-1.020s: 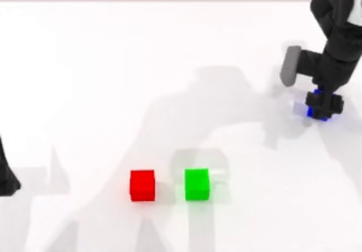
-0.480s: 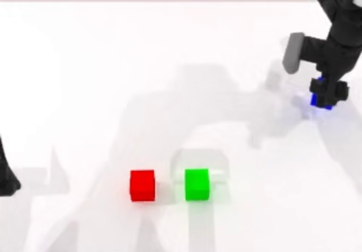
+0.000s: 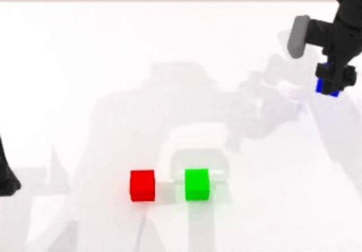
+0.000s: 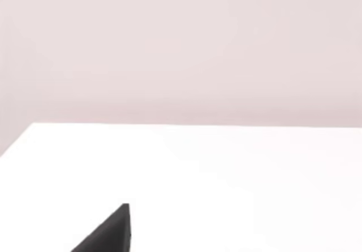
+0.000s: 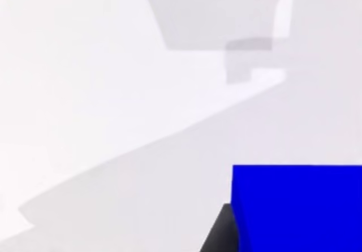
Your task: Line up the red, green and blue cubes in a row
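The red cube (image 3: pixel 142 185) and the green cube (image 3: pixel 197 185) rest side by side on the white table near its front, a small gap between them. The blue cube (image 3: pixel 327 87) is at the far right, held off the table in my right gripper (image 3: pixel 334 81), which is shut on it. In the right wrist view the blue cube (image 5: pixel 297 207) fills the corner, with a dark fingertip (image 5: pixel 223 232) pressed against its side. My left arm (image 3: pixel 7 178) stays parked at the table's left edge.
The white table (image 3: pixel 85 94) carries only soft shadows of the arms. Its back edge runs along the top of the top view. The left wrist view looks across bare tabletop (image 4: pixel 226 178) to a pale wall.
My right gripper has carried the blue cube farther back and to the right and lifted it. The red and green cubes and the left arm have not moved.
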Robot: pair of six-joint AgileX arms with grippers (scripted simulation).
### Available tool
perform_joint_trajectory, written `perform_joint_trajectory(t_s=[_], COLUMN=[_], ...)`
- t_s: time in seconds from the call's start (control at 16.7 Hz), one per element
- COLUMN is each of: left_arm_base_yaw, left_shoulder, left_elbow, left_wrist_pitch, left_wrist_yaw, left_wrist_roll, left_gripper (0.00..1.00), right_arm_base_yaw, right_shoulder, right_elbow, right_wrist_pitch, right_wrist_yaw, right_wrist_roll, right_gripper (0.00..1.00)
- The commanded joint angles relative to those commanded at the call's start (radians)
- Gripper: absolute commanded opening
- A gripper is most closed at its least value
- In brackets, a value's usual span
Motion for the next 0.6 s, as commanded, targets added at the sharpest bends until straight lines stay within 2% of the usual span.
perform_joint_trajectory(t_s=[0.12,0.24,0.6], left_arm_base_yaw=[0.000,0.000,0.000], left_shoulder=[0.000,0.000,0.000], left_elbow=[0.000,0.000,0.000], left_wrist_pitch=[0.000,0.000,0.000], left_wrist_yaw=[0.000,0.000,0.000], left_wrist_roll=[0.000,0.000,0.000], left_gripper=[1.00,1.00,1.00], right_arm_base_yaw=[0.015,0.068,0.343], right_shoulder=[-0.013,-0.056,-0.273], right_elbow=[-0.015,-0.068,-0.353], right_wrist_pitch=[0.004,0.018,0.081], right_wrist_yaw=[0.000,-0.001,-0.005], right_wrist_roll=[0.004,0.020,0.109], right_gripper=[0.00,0.00,0.00])
